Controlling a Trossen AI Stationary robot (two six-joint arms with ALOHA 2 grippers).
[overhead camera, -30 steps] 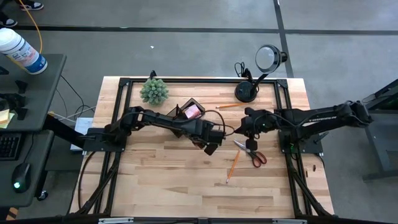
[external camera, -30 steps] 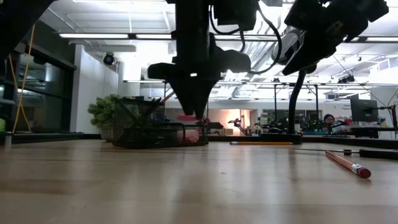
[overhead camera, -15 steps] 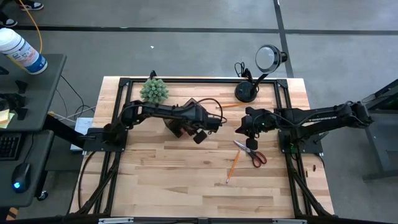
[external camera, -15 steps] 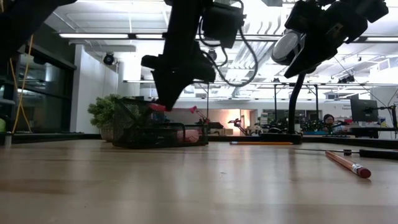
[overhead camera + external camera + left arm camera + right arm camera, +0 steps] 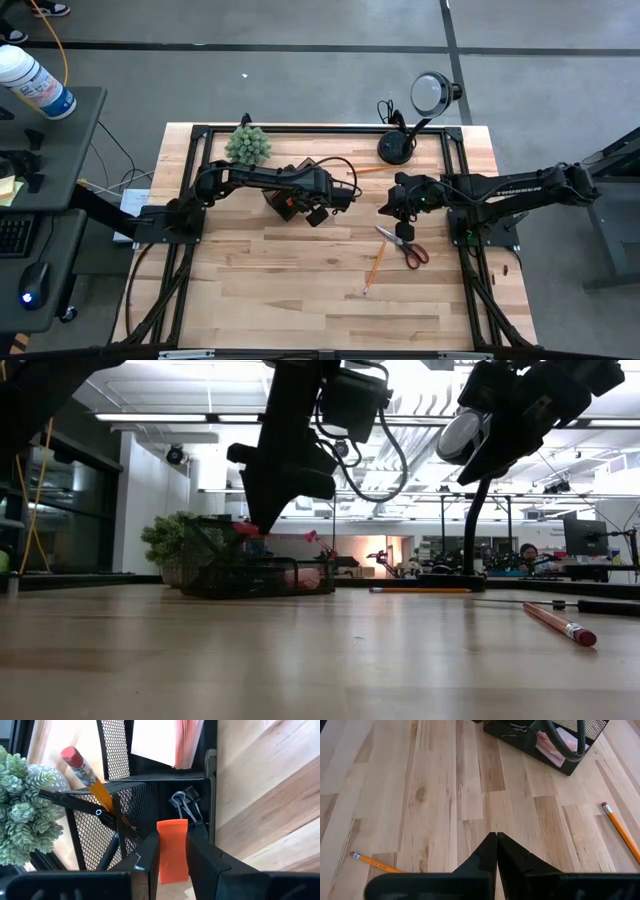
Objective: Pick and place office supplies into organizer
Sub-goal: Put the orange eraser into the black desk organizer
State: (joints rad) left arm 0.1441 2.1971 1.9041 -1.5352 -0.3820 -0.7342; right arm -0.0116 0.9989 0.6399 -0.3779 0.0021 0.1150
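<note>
Orange-red, the small flat block (image 5: 172,851) looks light, stiff and slick, pinched by its long faces in the left hand (image 5: 172,862) over the mesh organizer (image 5: 150,795); the right hand (image 5: 496,851) waits, fingers together, above the tabletop (image 5: 440,795).

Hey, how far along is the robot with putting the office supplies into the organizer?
Done: pink sticky notes, one orange pencil and black binder clips sit in the black mesh organizer. In hand: the left gripper holds a small red-orange block over it. Left: red-handled scissors and two pencils on the table; the right gripper hangs shut, empty.
</note>
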